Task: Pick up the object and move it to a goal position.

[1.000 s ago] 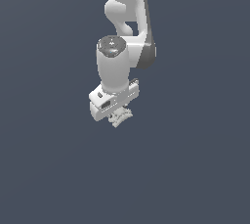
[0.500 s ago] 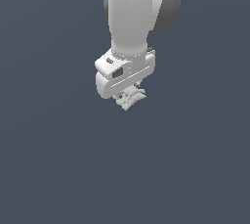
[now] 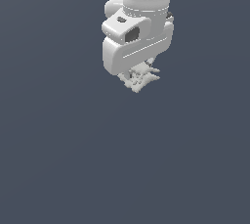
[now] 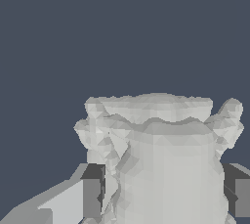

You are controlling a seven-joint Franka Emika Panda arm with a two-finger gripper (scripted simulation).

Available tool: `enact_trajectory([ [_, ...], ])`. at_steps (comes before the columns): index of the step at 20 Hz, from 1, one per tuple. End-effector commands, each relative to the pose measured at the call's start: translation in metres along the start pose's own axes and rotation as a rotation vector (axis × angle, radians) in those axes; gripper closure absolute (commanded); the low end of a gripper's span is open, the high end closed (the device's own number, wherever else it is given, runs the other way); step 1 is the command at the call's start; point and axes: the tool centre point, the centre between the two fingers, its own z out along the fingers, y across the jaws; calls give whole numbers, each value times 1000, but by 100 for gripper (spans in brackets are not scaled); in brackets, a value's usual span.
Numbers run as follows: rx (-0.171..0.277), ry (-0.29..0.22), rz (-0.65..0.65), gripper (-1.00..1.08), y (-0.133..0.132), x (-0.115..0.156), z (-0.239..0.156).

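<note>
The object (image 3: 140, 78) is a small pale grey-white lumpy thing with ridged edges. In the exterior view it sticks out just below the white robot hand (image 3: 136, 42). In the wrist view the object (image 4: 156, 154) fills the space between my two fingers (image 4: 93, 197), which press on its sides. My gripper (image 4: 163, 196) is shut on the object and holds it in the air. In the exterior view the hand hides the fingers.
Only a plain dark blue-grey background shows around the arm in both views. No table, goal marker or other object is in view.
The hand with the object has moved up and toward the exterior view's right, and looks larger in the picture. The object stays in the gripper.
</note>
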Motion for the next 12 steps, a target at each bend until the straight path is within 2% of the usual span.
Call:
enact_trajectory([
  [1, 1, -1, 1, 108, -3, 3, -13],
  [12, 1, -1, 1, 108, -6, 8, -29],
])
